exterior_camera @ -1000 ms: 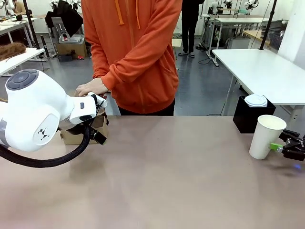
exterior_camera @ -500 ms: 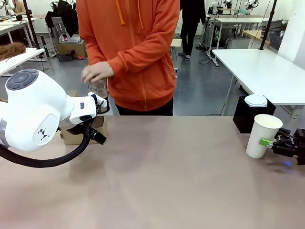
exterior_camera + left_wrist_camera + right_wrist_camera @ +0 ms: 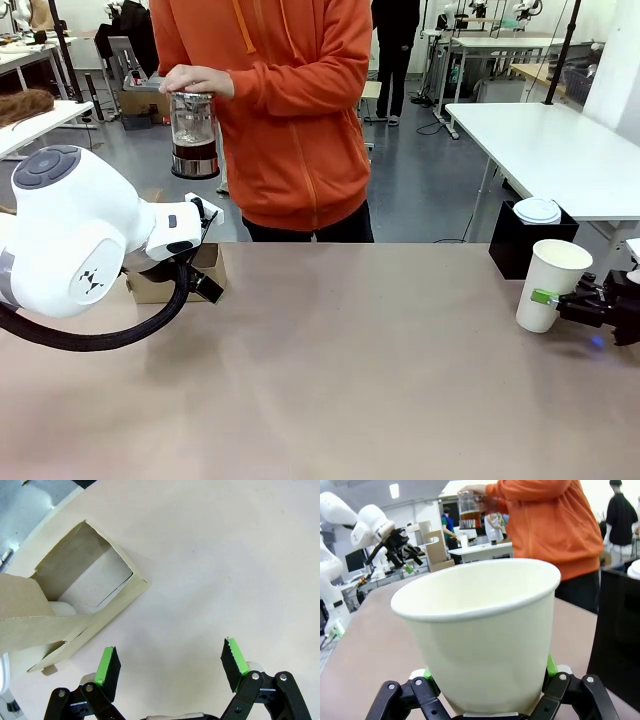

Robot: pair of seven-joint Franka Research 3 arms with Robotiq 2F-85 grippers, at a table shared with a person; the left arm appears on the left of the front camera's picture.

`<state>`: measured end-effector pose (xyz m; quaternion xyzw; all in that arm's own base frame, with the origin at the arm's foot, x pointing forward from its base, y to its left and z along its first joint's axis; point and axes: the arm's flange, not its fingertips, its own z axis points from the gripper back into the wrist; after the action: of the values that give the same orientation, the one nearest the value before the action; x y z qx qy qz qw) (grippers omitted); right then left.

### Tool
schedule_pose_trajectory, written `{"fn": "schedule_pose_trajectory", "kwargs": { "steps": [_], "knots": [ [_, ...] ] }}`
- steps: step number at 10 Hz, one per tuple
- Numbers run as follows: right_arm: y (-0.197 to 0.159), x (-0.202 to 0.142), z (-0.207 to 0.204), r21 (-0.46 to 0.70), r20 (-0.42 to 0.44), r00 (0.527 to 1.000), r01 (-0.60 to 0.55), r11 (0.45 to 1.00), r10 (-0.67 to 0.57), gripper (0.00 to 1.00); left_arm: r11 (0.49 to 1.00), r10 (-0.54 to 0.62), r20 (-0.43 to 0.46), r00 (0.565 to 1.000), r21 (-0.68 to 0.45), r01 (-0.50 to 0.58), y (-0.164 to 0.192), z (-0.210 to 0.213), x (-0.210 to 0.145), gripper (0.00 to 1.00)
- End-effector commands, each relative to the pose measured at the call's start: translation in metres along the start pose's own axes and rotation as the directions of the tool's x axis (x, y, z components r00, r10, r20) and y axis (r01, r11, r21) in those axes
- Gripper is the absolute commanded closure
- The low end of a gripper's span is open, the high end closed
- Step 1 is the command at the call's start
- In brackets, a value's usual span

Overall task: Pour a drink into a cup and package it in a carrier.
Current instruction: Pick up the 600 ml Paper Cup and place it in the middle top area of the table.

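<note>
At the far side a person's hand holds the clear glass pitcher point(image 3: 193, 130) up at chest height; the dark drink point(image 3: 195, 160) fills its bottom. The white paper cup point(image 3: 553, 285) stands without a lid near the table's right edge. My right gripper point(image 3: 487, 672) is starting to close on its lower body, with a green pad point(image 3: 551, 665) at each side. The brown cardboard carrier point(image 3: 75, 595) sits at the table's left, partly behind my left arm point(image 3: 70, 240) in the front view. My left gripper point(image 3: 172, 657) hangs open over bare table just beside the carrier, holding nothing.
A black box point(image 3: 520, 250) with white lids point(image 3: 537, 210) stacked on it stands just behind the cup at the far right. The person in the orange hoodie point(image 3: 290, 110) stands at the far edge. Other tables and equipment fill the room behind.
The person's hand has lifted the pitcher from beside the carrier up to chest height. My right gripper has moved in around the cup and shifted it slightly left. The left arm has not moved.
</note>
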<state>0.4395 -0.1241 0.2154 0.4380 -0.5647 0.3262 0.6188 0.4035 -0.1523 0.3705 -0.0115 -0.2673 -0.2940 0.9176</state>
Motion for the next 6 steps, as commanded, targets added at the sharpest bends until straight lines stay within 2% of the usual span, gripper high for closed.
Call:
{"fn": "schedule_pose_trajectory", "kwargs": {
  "steps": [1, 4, 5, 6],
  "knots": [
    [0.001, 0.001, -0.001, -0.002, 0.014, 0.999, -0.051, 0.999, 0.051, 0.20, 1.000, 0.001, 0.000, 1.000, -0.001, -0.001, 0.000, 0.000, 0.000, 0.00],
    [0.001, 0.001, -0.001, -0.002, 0.014, 0.999, -0.051, 0.999, 0.051, 0.20, 1.000, 0.001, 0.000, 1.000, -0.001, -0.001, 0.000, 0.000, 0.000, 0.00],
    [-0.001, 0.001, 0.000, 0.001, 0.002, 1.000, -0.019, 1.000, 0.019, 0.20, 1.000, 0.001, 0.000, 1.000, -0.001, -0.001, 0.000, 0.000, 0.000, 0.00],
    [0.016, 0.023, -0.005, -0.034, 0.028, 1.000, -0.011, 0.999, 0.012, 0.20, 1.000, 0.001, 0.000, 1.000, -0.001, -0.001, 0.000, 0.000, 0.000, 0.00]
  ]
}}
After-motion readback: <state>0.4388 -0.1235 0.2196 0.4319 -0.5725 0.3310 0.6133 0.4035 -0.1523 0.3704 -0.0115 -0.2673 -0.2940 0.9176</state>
